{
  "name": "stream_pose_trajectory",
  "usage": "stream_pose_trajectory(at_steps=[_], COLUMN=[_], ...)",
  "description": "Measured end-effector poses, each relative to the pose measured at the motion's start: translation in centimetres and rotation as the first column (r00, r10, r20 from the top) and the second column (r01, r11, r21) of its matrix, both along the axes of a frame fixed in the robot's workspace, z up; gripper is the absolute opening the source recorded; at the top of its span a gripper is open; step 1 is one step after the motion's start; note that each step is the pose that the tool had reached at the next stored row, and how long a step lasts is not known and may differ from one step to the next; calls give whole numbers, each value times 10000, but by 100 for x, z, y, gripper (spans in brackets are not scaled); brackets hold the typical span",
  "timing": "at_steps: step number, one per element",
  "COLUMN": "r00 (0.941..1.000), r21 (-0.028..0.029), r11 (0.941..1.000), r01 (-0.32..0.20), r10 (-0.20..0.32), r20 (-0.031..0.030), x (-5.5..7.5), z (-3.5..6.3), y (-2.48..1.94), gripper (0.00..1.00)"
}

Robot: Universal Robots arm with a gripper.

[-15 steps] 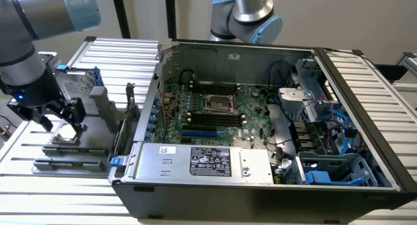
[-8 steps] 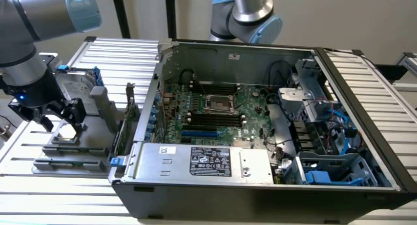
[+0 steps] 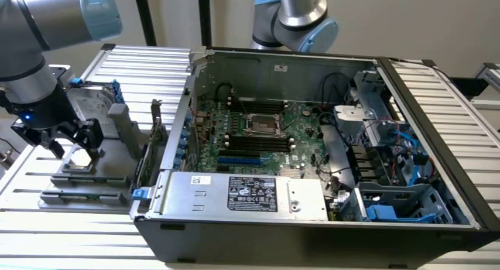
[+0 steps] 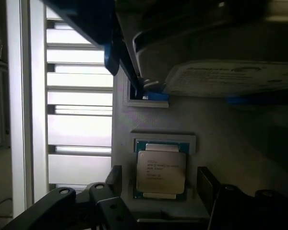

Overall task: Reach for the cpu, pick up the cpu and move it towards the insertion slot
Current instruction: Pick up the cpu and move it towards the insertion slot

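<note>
A grey holder [image 3: 86,191] stands on the slatted table [image 3: 78,235] at the exterior view's left, just beside the open case [image 3: 312,229]. The cpu [image 3: 78,159] lies flat in a square recess of the holder. An upright hard drive [image 3: 90,106] with blue rails sits in the same holder behind it.

The gripper [image 3: 76,146] hangs right over the cpu. In the wrist view the gripper [image 4: 160,175] is spread wide. One finger [image 4: 115,177] stands on each side of the cpu [image 4: 161,170], clear of its edges, and it grips nothing. The cpu's metal top carries several printed lines, too small to read, and a teal rim shows around it. The hard drive [image 4: 230,76] bears a white label whose text cannot be read.

The case lies on its side and fills the middle of the exterior view. It holds a green motherboard [image 3: 305,141] with the insertion slot [image 3: 262,125] near its centre. Black memory slots [image 3: 258,144] lie beside the slot. A silver power supply [image 3: 242,194] lies along the lower edge, with a black label and a small white sticker, both unreadable. Cables and blue plastic parts crowd the exterior view's lower right.

A second arm [image 3: 293,15] stands at the top behind the case, against a pale wall [image 3: 406,18].
</note>
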State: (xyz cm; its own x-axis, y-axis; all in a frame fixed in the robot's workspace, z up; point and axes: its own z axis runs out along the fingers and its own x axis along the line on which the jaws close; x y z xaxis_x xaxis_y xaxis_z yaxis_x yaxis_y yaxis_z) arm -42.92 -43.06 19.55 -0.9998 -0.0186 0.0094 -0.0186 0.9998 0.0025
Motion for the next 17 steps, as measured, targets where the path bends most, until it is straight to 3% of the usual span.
stream_pose_trajectory(at_steps=[17], r00=[9999], r21=[-7], r11=[9999], r01=[100], r10=[-100], r20=[1], x=[31], z=[-63], y=[3], gripper=[73])
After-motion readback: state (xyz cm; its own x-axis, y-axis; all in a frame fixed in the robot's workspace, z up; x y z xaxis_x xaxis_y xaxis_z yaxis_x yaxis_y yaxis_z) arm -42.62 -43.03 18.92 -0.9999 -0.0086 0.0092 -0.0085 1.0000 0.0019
